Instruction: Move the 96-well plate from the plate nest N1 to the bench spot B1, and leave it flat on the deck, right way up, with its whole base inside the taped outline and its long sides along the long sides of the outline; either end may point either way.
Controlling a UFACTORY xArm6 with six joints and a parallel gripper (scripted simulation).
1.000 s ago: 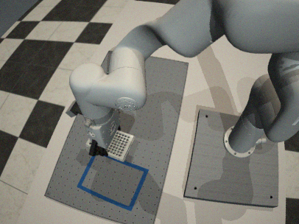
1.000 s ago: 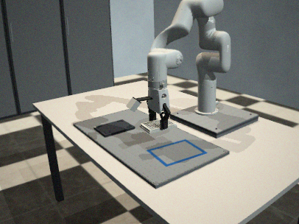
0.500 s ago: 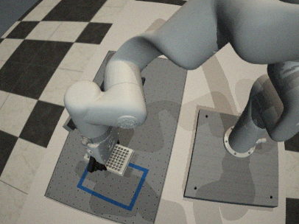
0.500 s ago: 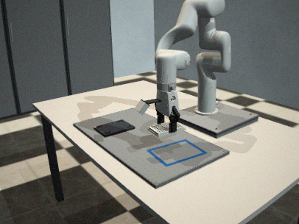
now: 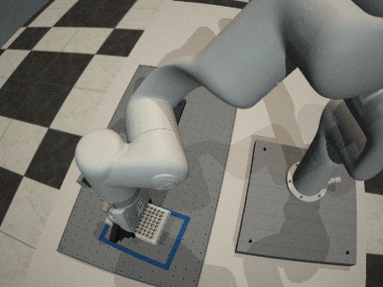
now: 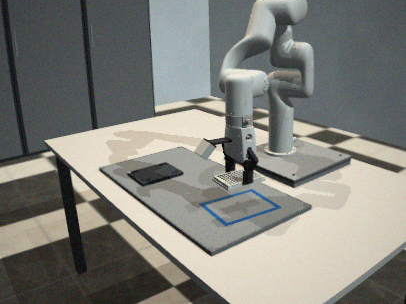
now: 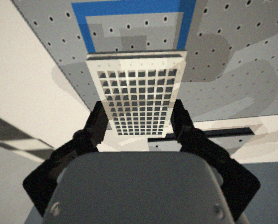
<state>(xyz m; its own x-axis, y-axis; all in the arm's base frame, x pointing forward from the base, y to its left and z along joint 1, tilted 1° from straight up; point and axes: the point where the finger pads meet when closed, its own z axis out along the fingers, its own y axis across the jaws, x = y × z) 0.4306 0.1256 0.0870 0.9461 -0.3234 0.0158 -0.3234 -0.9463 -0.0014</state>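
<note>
We find the 96-well plate (image 7: 136, 97) held in the air, level and right way up, with its grid of wells facing upward. The gripper (image 7: 139, 131) has its jaws clamped on the plate's two long sides; in the wrist view, one black finger (image 7: 96, 124) presses each flank. In the exterior view the plate (image 6: 238, 178) hangs above the perforated grey deck (image 6: 165, 198), apart from its surface, over the far part of the blue taped outline B1 (image 6: 241, 206). A shadow lies on the deck inside the outline.

In the top view the plate (image 5: 152, 223) appears over the upper left part of the outline (image 5: 174, 250); we cannot tell from that view alone how much of it sits within the tape. In the wrist view the plate's long sides run roughly along the outline's side strips (image 7: 83, 27).

The dark plate nest N1 (image 6: 155, 172) lies on the left part of the deck, well apart from the plate.

The arm (image 6: 241, 94) rises from a separate grey base plate (image 6: 330, 164) beside the deck. Both rest on the white table (image 6: 320, 248), which stands on a checkered floor (image 6: 30, 238).
</note>
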